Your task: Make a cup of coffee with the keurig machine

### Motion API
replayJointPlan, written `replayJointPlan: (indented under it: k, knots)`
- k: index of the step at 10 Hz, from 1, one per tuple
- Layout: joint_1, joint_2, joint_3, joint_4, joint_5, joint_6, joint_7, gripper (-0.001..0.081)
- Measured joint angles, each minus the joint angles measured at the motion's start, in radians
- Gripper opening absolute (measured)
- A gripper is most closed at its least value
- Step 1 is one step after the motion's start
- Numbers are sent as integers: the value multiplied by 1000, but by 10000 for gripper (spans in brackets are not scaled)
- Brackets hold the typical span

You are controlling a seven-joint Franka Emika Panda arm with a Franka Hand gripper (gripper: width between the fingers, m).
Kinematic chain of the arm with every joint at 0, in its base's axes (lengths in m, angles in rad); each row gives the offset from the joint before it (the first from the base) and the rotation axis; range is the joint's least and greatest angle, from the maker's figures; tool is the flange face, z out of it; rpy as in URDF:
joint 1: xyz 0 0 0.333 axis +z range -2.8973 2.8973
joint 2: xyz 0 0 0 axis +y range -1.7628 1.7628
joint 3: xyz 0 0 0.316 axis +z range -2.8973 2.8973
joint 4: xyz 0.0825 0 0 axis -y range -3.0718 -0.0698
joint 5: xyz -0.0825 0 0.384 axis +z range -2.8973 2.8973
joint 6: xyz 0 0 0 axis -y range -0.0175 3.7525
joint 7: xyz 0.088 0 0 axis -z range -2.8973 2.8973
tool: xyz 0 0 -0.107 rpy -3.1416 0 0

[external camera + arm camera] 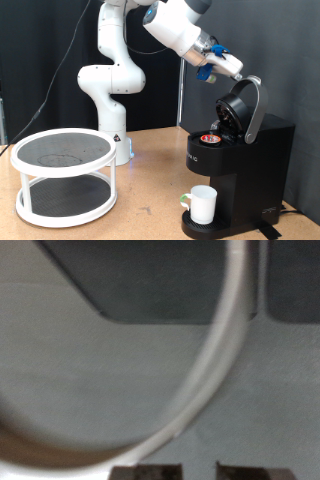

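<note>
white ceramic cup [203,203] stands on the round drip base of the keurig machine [250,165], at the near edge of the surface [140,222]. above it the pod chamber gapes, a red-topped pod [209,138] seated inside. farthest up, the tool [238,72] meets the raised lid; its opening cannot be told. closing well likely means pressing evenly. no legible writing.

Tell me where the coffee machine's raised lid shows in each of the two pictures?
Exterior view: the lid stands open atop the keurig machine, right of centre, at the gripper.
Wrist view: only a blurred silver curve, probably the lid's trim.
Shared landmark: that silver trim.
</note>
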Motion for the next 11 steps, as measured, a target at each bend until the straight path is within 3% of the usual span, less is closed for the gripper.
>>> replayJointPlan:
  k: [2, 4, 8, 11]
  knots:
    - [1, -7, -19, 21, 83, -29, -74, 0]
    - [2, -14, -22, 59, 105, -54, -81, 0]
    - [-3, 32, 61, 123, -8, 82, 42, 0]
    - [-4, 101, 100, 151, -48, 153, 62, 0]
